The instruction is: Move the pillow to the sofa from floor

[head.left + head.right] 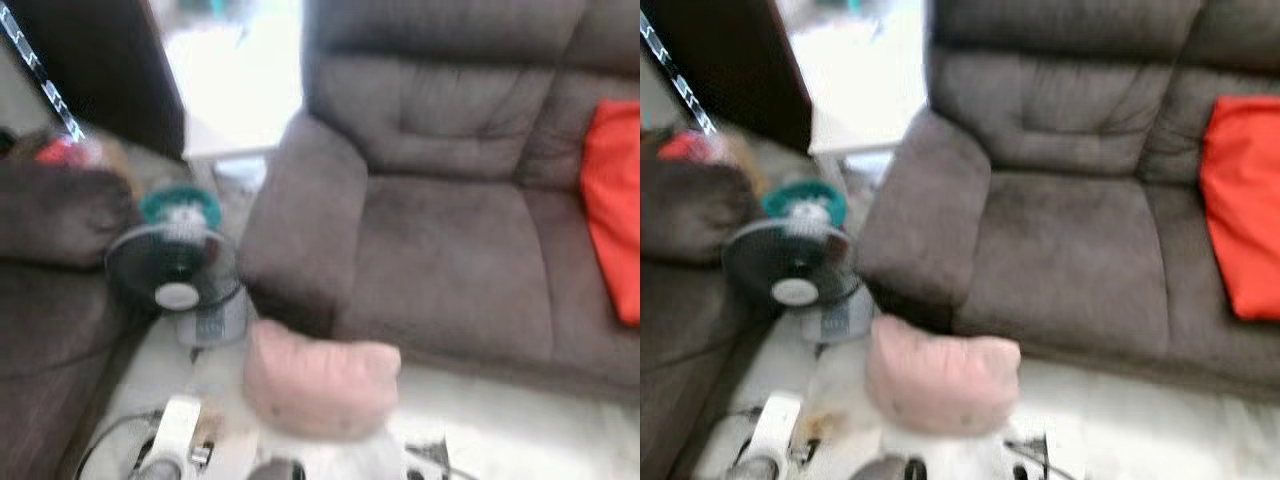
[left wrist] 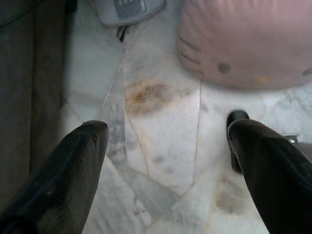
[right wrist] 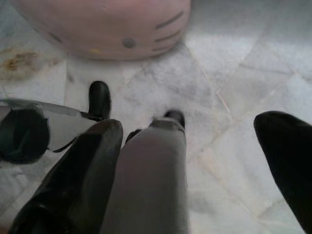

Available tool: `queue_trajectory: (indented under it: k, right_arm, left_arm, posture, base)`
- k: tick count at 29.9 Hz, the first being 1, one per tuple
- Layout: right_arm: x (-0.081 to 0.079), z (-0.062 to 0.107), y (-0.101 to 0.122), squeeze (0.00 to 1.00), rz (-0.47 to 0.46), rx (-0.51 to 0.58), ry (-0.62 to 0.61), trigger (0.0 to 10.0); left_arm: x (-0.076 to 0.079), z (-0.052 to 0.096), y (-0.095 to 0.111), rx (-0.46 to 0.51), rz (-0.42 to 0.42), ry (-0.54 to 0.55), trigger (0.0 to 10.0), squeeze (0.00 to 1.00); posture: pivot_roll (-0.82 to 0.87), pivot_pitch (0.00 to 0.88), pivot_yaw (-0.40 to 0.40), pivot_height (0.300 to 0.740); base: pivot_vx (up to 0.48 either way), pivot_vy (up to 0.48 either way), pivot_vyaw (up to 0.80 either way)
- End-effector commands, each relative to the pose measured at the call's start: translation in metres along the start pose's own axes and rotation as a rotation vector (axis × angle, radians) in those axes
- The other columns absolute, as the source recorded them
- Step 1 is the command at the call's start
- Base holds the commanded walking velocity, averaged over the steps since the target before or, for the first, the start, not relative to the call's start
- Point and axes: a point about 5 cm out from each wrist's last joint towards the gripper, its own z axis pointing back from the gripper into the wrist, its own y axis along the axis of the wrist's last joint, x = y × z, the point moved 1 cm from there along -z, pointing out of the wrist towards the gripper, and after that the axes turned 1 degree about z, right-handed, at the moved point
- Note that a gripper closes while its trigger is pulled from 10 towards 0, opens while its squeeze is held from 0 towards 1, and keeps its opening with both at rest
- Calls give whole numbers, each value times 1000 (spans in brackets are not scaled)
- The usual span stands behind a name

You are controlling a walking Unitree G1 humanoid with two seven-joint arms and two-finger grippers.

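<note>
Nothing is done yet: the pink pillow (image 1: 320, 385) lies on the floor (image 2: 161, 146), sofa (image 1: 450, 260) at 1 o'clock. Left claw (image 2: 168, 146) and right claw (image 3: 195, 146) are both released, holding nothing.

Home living room: grey sofa (image 1: 450, 220), floor fan (image 1: 175, 268), marble floor (image 2: 161, 146).

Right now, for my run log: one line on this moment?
pillow on floor, untouched | left gripper open | right gripper open | sofa ahead
</note>
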Motion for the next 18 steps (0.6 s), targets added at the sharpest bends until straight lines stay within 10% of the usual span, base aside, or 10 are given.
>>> queue_trajectory:
  k: [1,18]
  right_arm:
    - [6,2,-9,0,1,-30,-14,10000]
    - [6,2,-9,0,5,-32,-11,10000]
  left_arm:
    - [4,6,-22,-72,12,-9,10000,0]
    - [4,6,-22,-73,14,-6,10000,0]
  posture:
    - [108,106,-16,740]
    - [109,106,-17,740]
  base:
    - [0,0,0]
    - [0,0,0]
